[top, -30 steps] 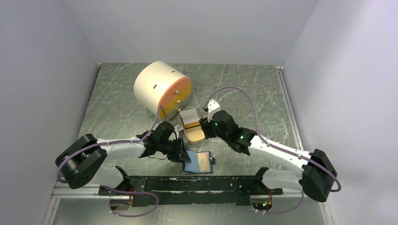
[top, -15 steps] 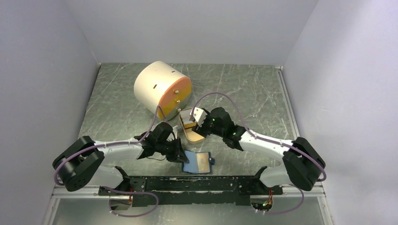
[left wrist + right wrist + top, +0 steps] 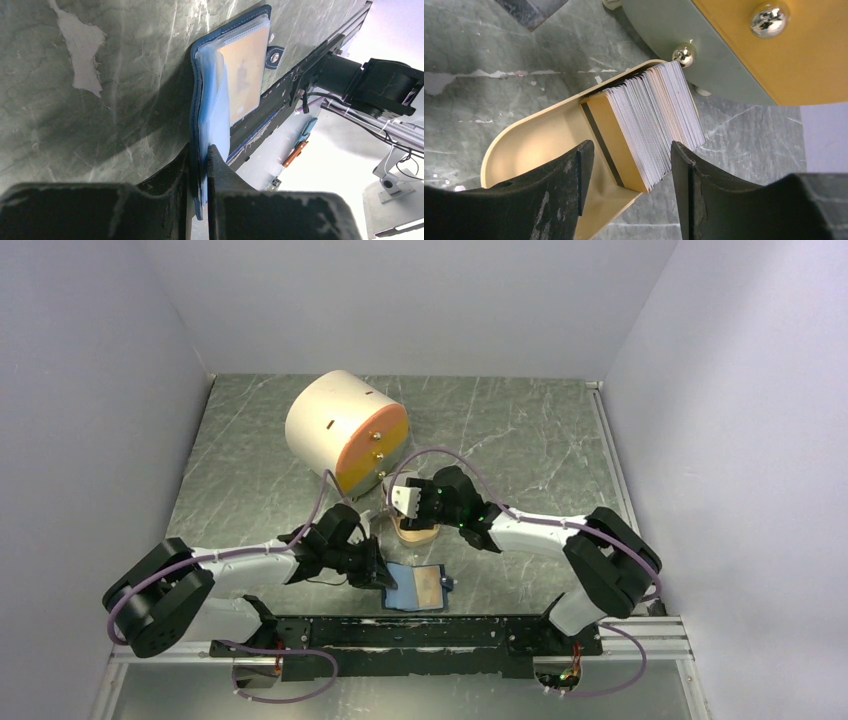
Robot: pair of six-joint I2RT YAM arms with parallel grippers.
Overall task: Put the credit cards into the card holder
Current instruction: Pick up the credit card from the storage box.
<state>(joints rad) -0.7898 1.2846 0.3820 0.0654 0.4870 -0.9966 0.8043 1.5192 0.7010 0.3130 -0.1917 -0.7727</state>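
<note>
Left tool (image 3: 199,162) pinches the card holder (image 3: 245,65) edge, lower centre; right tool (image 3: 631,147) stands open astride the credit cards (image 3: 649,117) in a tan dish (image 3: 534,145).

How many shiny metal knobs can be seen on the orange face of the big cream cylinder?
3. Two knobs sit on the orange face of the cream cylinder; the third knob is at its edge, beside the tan oval dish. Others may be hidden.

right gripper (image 3: 631,155): credit cards (image 3: 649,120) between fingers, slim slack | beyond: cylinder (image 3: 744,45) blocks | left gripper (image 3: 199,165): card holder (image 3: 240,75) ahead, bare table (image 3: 75,130) leftward
</note>
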